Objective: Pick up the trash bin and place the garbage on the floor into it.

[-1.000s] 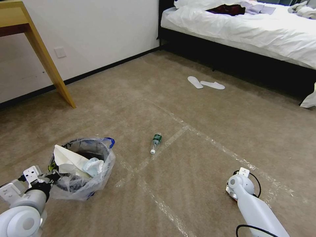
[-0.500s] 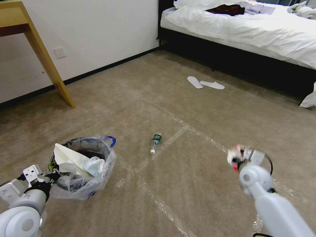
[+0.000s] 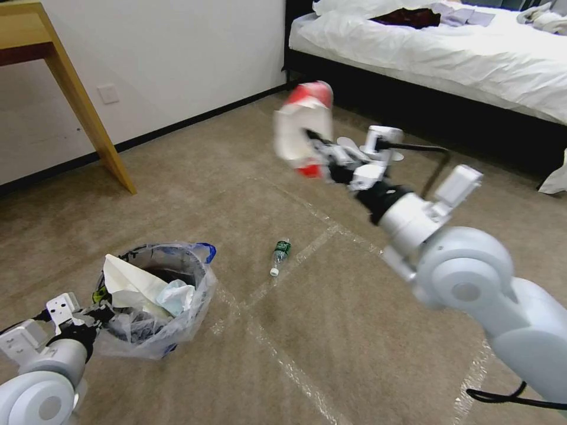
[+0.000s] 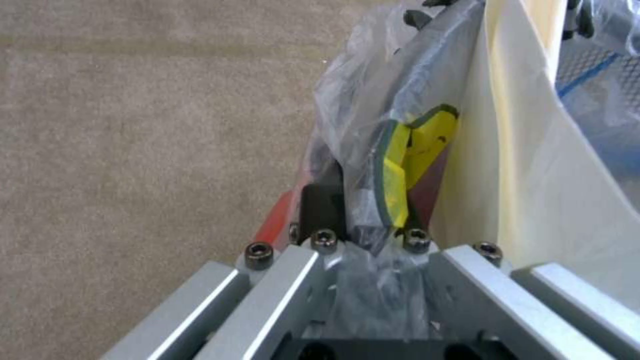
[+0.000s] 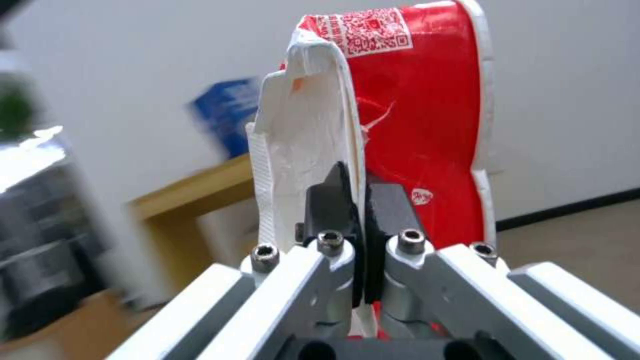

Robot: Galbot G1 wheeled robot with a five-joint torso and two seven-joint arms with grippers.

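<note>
right gripper [image 3: 316, 154] pinching red wrapper [image 3: 304, 127] between pads | left gripper [image 4: 363, 220] clamped on trash bin [image 3: 155, 307] rim | bottle [image 3: 279, 255] on floor [image 3: 331, 330]

Ahead of me stands a bed with white rumpled sheets on a black frame [image 3: 425, 53], dark red cloth [image 3: 407, 16] lying on it. A white wall socket plate [image 3: 108, 93] sits well left of the bed, beside a slanted yellow wooden table leg [image 3: 88, 118].
</note>
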